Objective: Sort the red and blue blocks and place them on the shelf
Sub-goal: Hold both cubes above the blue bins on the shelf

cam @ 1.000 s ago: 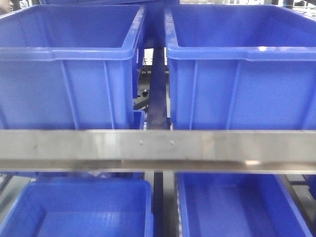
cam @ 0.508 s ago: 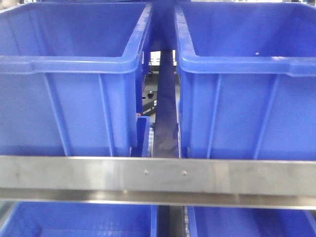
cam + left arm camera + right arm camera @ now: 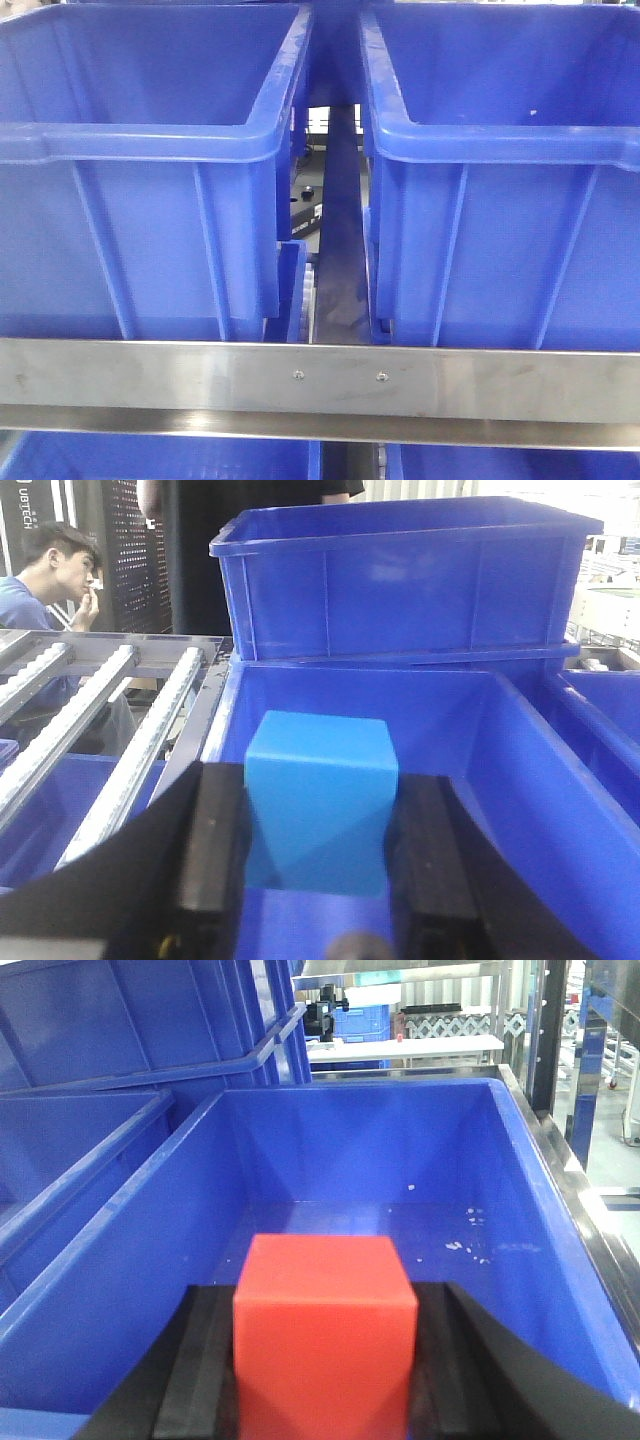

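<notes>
In the left wrist view my left gripper [image 3: 318,855] is shut on the blue block [image 3: 320,815], a light blue cube held between the black pads in front of a large blue bin [image 3: 520,770]. In the right wrist view my right gripper [image 3: 325,1360] is shut on the red block [image 3: 325,1335], held in front of another blue bin [image 3: 150,1260]. The shelf's grey steel front rail [image 3: 320,385] crosses the bottom of the front view. White roller tracks [image 3: 130,750] of the shelf run to the left of the bin in the left wrist view. Neither gripper shows in the front view.
Two big blue bins [image 3: 140,170] [image 3: 500,180] stand side by side on the shelf tier with a narrow gap [image 3: 335,250] between them. A further bin [image 3: 400,580] sits on a higher level behind. A person [image 3: 50,580] is at the far left beyond the rollers.
The front view has moved closer and upward: the two bins fill more of the frame, the steel rail has dropped toward the bottom, and the lower-tier bins have nearly left view.
</notes>
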Controlling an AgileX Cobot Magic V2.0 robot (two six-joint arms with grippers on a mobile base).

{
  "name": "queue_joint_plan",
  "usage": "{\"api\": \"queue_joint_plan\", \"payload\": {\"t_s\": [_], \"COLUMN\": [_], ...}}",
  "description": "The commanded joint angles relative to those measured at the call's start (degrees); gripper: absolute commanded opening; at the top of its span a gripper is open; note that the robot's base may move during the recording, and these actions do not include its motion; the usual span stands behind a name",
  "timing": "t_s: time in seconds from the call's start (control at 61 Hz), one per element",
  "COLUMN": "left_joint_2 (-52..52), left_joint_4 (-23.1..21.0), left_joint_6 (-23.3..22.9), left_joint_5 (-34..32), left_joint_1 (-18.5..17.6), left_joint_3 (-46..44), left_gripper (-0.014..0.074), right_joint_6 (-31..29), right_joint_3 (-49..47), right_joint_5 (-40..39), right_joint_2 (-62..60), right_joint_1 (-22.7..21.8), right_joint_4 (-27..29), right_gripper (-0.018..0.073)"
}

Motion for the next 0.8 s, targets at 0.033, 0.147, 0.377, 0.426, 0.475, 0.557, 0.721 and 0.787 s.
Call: {"api": "queue_joint_plan", "payload": {"t_s": [0.033,0.147,0.377,0.426,0.475,0.557,0.721,0.787], "left_joint_2": [0.36,0.36,0.36,0.36,0.36,0.36,0.36,0.36], "left_joint_4": [-0.06,-0.06,-0.06,-0.06,-0.06,-0.06,-0.47,-0.55], "left_joint_6": [-0.08,-0.08,-0.08,-0.08,-0.08,-0.08,-0.08,-0.08], "left_joint_5": [-5.16,-5.16,-5.16,-5.16,-5.16,-5.38,-5.38,-5.38], "left_joint_1": [0.10,0.10,0.10,0.10,0.10,0.10,0.10,0.10], "left_joint_3": [-1.69,-1.69,-1.69,-1.69,-1.69,-1.69,-1.69,-1.69], "left_gripper": [0.0122,0.0122,0.0122,0.0122,0.0122,0.0122,0.0122,0.0122], "right_joint_6": [-0.56,-0.56,-0.56,-0.56,-0.56,-0.56,-0.56,-0.56], "right_joint_3": [-1.59,-1.59,-1.59,-1.59,-1.59,-1.59,-1.59,-1.59], "right_joint_5": [-4.98,-4.98,-5.38,-5.64,-5.64,-5.51,-5.48,-4.89], "right_joint_2": [0.47,0.47,0.47,0.47,0.47,0.47,0.47,0.47], "right_joint_1": [-0.40,-0.40,-0.40,-0.40,-0.40,-0.40,-0.40,-0.40], "right_joint_4": [-0.38,-0.38,-0.38,-0.38,-0.38,-0.38,-0.38,-0.38], "right_gripper": [0.0037,0.0037,0.0037,0.0037,0.0037,0.0037,0.0037,0.0037]}}
